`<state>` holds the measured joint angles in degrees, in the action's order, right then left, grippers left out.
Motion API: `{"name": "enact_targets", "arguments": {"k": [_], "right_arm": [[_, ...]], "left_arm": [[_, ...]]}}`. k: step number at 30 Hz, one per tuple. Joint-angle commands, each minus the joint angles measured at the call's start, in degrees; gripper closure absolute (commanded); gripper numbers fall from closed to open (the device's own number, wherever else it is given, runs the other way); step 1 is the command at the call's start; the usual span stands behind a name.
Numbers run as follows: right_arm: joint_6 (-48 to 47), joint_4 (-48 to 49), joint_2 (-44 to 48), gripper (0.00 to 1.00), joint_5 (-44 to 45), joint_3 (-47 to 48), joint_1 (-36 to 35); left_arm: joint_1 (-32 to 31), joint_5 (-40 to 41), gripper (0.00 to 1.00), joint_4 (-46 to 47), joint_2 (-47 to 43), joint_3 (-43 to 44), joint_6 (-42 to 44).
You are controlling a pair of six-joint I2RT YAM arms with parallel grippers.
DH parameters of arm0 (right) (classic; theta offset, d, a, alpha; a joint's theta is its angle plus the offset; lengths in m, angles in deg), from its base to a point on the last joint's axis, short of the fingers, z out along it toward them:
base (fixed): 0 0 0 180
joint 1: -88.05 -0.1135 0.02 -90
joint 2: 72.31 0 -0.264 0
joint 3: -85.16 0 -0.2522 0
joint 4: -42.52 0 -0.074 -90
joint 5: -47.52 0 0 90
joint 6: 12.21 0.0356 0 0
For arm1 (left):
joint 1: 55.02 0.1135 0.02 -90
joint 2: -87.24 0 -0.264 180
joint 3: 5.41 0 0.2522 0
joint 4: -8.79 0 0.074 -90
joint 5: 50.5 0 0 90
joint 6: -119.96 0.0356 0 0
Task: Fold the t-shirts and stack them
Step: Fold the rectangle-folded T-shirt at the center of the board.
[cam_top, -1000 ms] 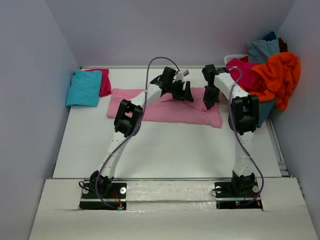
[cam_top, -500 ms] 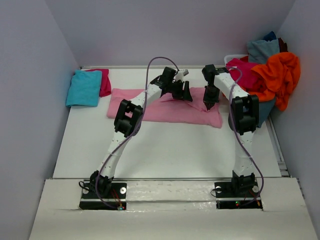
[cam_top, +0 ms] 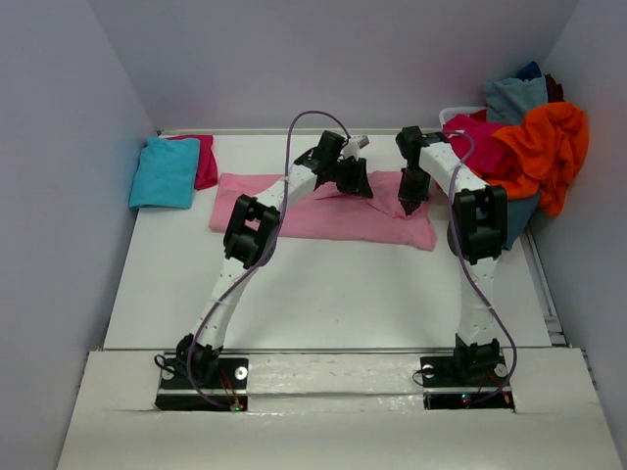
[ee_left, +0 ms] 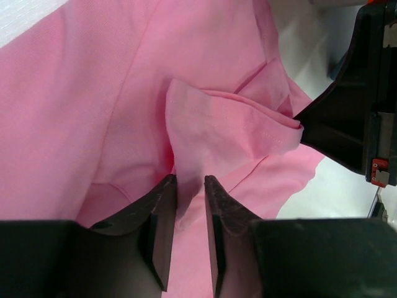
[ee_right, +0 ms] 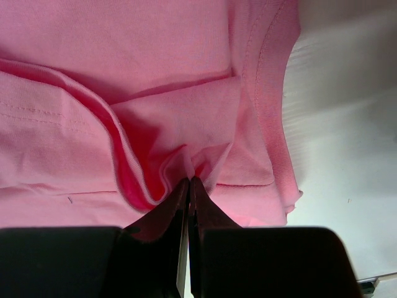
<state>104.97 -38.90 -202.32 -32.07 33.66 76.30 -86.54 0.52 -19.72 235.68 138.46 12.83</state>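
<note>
The light pink t-shirt (cam_top: 294,211) lies spread across the far middle of the table. My left gripper (cam_top: 355,186) is over its far edge. In the left wrist view the left gripper (ee_left: 190,180) has its jaws drawn close on a raised fold of the pink cloth (ee_left: 211,130). My right gripper (cam_top: 407,208) is at the shirt's right end. In the right wrist view the right gripper (ee_right: 189,180) is shut on a small pinch of the pink cloth (ee_right: 155,62) near the hem. A folded turquoise t-shirt (cam_top: 165,172) lies on a magenta one (cam_top: 204,157) at the far left.
A heap of shirts sits at the far right: orange (cam_top: 544,147), grey-blue (cam_top: 514,98) and magenta (cam_top: 470,137), over a white bin (cam_top: 460,113). Walls close in the table on the left, back and right. The right arm (ee_left: 366,93) shows close beside the left gripper.
The left gripper's jaws have closed from wide open onto the pink cloth's fold. The right gripper has stayed in place, shut on the cloth.
</note>
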Motion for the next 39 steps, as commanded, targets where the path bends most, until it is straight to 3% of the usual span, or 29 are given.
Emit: {"name": "enact_targets", "arguments": {"k": [1,13,19,29,39], "right_arm": [[-0.37,0.33,0.64,0.93,-0.31,1.19,-0.29],[-0.11,0.51,1.08,0.93,0.22,1.63,-0.29],[0.33,-1.33,-0.32,0.93,1.54,7.41,-0.29],[0.42,-5.63,-5.68,0.93,2.68,18.22,-0.29],[0.59,-6.17,-6.57,0.93,3.73,18.33,-0.29]], "left_arm": [[-0.38,-0.31,0.69,1.21,-0.87,0.24,0.78],[-0.38,0.57,0.87,0.51,-0.87,-0.11,1.39],[-0.38,2.41,0.94,0.77,-2.54,-2.13,2.01],[-0.38,5.84,0.94,2.87,-6.49,-7.49,2.62],[-0.38,7.25,0.94,4.72,-8.87,-9.16,2.1]]}}
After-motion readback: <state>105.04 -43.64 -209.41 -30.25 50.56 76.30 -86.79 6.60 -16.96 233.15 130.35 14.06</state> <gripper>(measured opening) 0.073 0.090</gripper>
